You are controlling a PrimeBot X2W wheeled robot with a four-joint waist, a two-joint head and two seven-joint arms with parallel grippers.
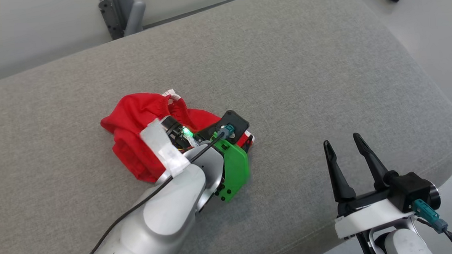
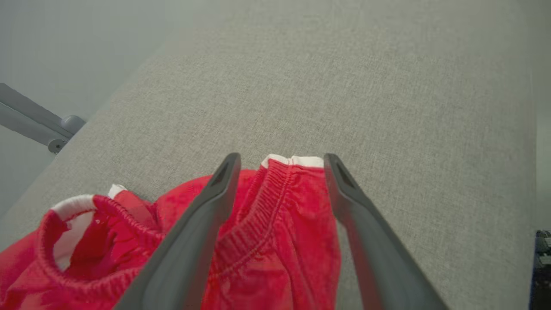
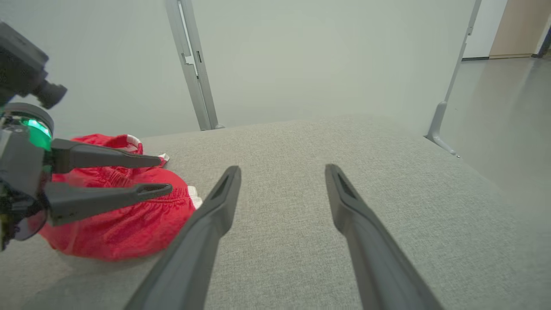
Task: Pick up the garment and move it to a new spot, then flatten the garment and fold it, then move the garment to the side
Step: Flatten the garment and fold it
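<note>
From the head view, the garment (image 1: 134,119) is a crumpled heap of bright red cloth with a gathered elastic band and a sliver of white trim at its far edge. It lies left of the middle of the counter (image 1: 304,81), a padded slab with rounded corners covered in grey, coarsely woven fabric. The left arm (image 1: 176,205), glossy pale shell with a green plastic bracket at the wrist, reaches over the heap's near side and hides part of it. The right claw (image 1: 341,139) hangs well apart at the counter's near right edge, its two tapered matte black fingers spread with nothing between them. In the left wrist view, the left claw (image 2: 280,161) is spread wide, its dark fingers straddling a ridge of red cloth where a puckered, stitched waistband runs up to a white hem (whether the tips press the cloth I cannot tell); a second ruffled opening with white lining sits at the lower left. In the right wrist view, the right claw (image 3: 282,168) stands open above bare weave, and the red mound (image 3: 125,232) lies to the left with the left claw's fingers parted over it.
</note>
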